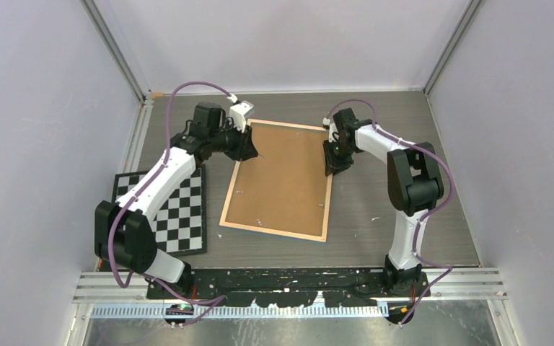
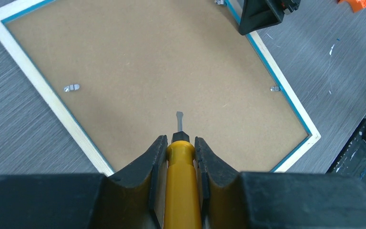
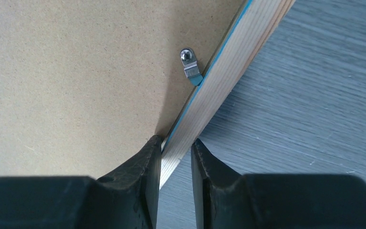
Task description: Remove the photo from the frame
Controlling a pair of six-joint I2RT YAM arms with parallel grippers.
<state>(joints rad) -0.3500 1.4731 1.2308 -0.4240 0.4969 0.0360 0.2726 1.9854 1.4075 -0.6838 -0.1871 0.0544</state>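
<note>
The frame (image 1: 281, 180) lies face down on the table, its brown fibreboard back (image 2: 162, 62) up inside a light wood rim with a blue inner edge. The photo is hidden under the back. My left gripper (image 2: 180, 139) hovers over the frame's far left part, shut on a yellow-handled screwdriver (image 2: 183, 181). The screwdriver's flat blade (image 2: 179, 119) points at the board. My right gripper (image 3: 176, 140) straddles the frame's right rim (image 3: 228, 67) and pinches it, one finger on the inner side and one on the outer. A small metal tab (image 3: 189, 63) sits just ahead of it.
Other metal tabs (image 2: 71, 88) (image 2: 276, 88) sit along the frame's edges. A black-and-white checkerboard (image 1: 177, 213) lies left of the frame, under the left arm. A small orange object (image 2: 355, 4) lies on the grey table past the right gripper. Walls close in the table at the left, right and back.
</note>
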